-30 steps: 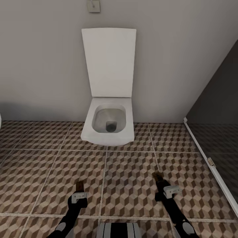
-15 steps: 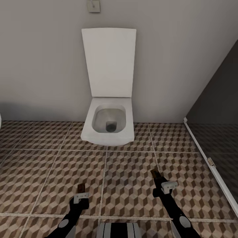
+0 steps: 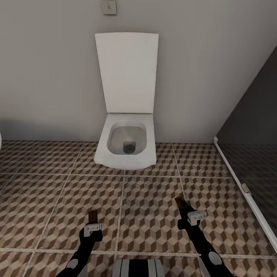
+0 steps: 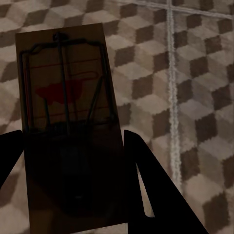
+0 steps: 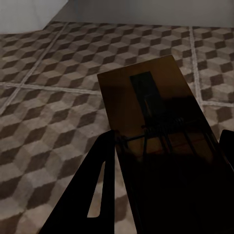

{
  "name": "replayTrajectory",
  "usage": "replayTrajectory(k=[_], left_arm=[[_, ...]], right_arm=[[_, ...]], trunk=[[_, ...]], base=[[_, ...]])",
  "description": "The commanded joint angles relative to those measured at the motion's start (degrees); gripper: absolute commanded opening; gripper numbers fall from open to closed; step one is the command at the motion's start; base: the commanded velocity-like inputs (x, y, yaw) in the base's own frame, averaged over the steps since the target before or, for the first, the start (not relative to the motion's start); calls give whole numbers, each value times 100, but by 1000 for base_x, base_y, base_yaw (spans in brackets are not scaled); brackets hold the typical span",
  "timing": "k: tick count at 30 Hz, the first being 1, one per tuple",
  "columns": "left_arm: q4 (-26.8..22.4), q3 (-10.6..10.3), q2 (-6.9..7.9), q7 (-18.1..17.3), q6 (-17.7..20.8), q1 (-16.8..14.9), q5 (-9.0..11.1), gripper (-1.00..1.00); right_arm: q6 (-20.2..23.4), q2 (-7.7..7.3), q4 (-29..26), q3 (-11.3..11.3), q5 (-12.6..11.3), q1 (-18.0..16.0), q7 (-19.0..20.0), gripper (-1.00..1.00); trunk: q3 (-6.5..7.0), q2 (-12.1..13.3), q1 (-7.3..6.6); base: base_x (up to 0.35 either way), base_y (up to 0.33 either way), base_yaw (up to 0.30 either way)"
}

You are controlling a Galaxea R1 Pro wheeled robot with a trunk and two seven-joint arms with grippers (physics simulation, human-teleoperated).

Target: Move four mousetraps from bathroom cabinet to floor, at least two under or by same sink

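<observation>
Left wrist view has the nearest detail: the left gripper (image 4: 73, 161) has its two dark fingers closed on either side of a small flat tan wooden mousetrap with dark wire parts and a red mark (image 4: 66, 97), held above the brown-and-beige cube-patterned tiled bathroom floor (image 4: 195, 73). Right wrist view is similar: the right gripper (image 5: 163, 170) clamps a second flat brown wooden mousetrap with a dark metal bar (image 5: 151, 102), tilted over the same tiles, with a pale grout line crossing beneath.

From the head view, both arms reach forward and low. The left gripper (image 3: 92, 223) carries its trap (image 3: 92, 216) pointing ahead, and the right gripper (image 3: 188, 213) carries its trap (image 3: 180, 202) angled toward the middle of the room. Neither trap touches the floor (image 3: 46, 192).

Farther on stands a white square-bowled toilet with its lid raised (image 3: 127, 142) against the grey wall, a small square wall plate (image 3: 109, 7) high above it, and a dark glass shower screen with a white base rail (image 3: 246, 154) to the robot's right.

Judging by this, the carrying step is under way with two traps in hand and no sink in sight. The next move likely calls for turning toward the sink, then lowering each trap flat onto the tiles beside it before letting go.
</observation>
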Motion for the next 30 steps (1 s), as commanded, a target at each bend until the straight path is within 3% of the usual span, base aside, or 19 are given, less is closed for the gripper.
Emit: replayTrajectory(k=[1,22,30], left_arm=[[-1,-49,7,36,-34,-4,38,-100],[-8,-50,15,38,-53,-4,38,-100],[-6,-58,-1,38,-53,-4,38,-100]], right_arm=[[-16,-5,3,8,-32,-2,23,-100],[-32,-11,18,20,-25,-2,33,-100],[-278,-10,21,25,-22,-2,40,-100]], trunk=[[-3,-1,-1],[-3,-1,-1],[-3,-1,-1]], base=[[0,0,0],[0,0,0],[0,0,0]])
